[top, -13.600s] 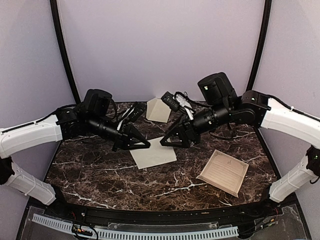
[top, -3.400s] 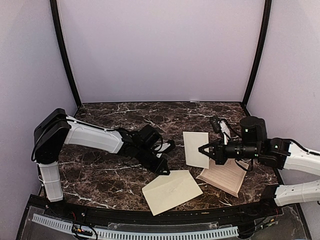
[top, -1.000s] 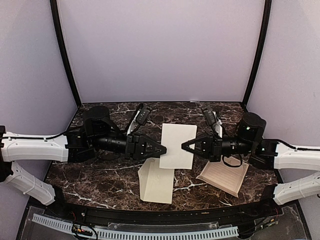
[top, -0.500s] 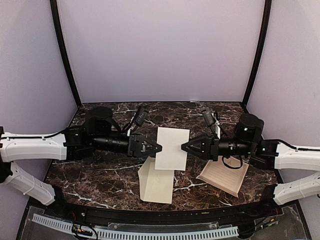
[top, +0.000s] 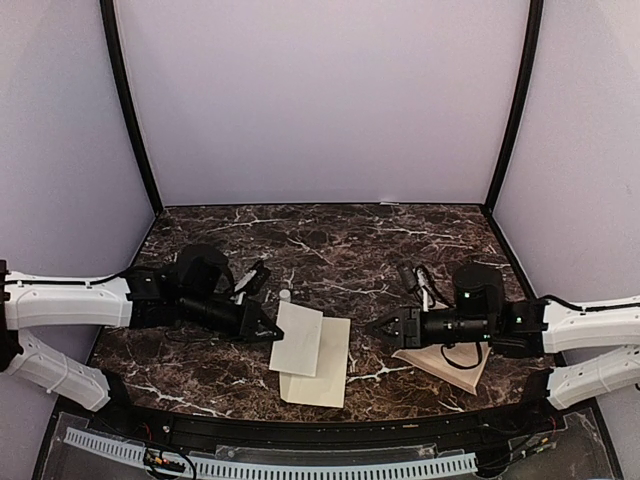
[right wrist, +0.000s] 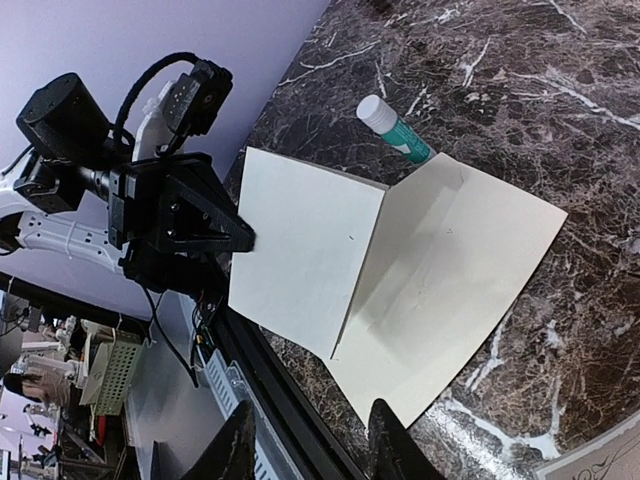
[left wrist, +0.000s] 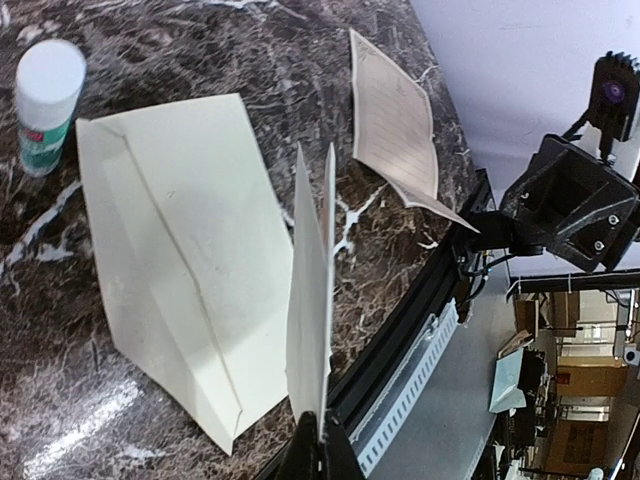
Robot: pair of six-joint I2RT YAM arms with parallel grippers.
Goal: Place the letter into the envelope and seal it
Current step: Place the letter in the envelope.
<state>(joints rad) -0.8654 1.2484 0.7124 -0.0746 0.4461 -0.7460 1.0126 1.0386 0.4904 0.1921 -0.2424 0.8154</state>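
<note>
At the lower centre of the top view, on the table (top: 400, 240), the envelope (top: 322, 365) lies flat, with a folded white paper held above it by the left gripper (top: 272, 334). The letter (top: 455, 365) lies lower right, under the right arm. The right gripper (top: 372, 327) hangs half-open, empty. Holding the pocket steady and gaping should let the letter slide in. A glue stick (top: 284, 296) lies just above.

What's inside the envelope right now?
Not the letter: it lies on the table beside the envelope. The left gripper holds a folded white paper above the envelope, but the inside is hidden.
</note>
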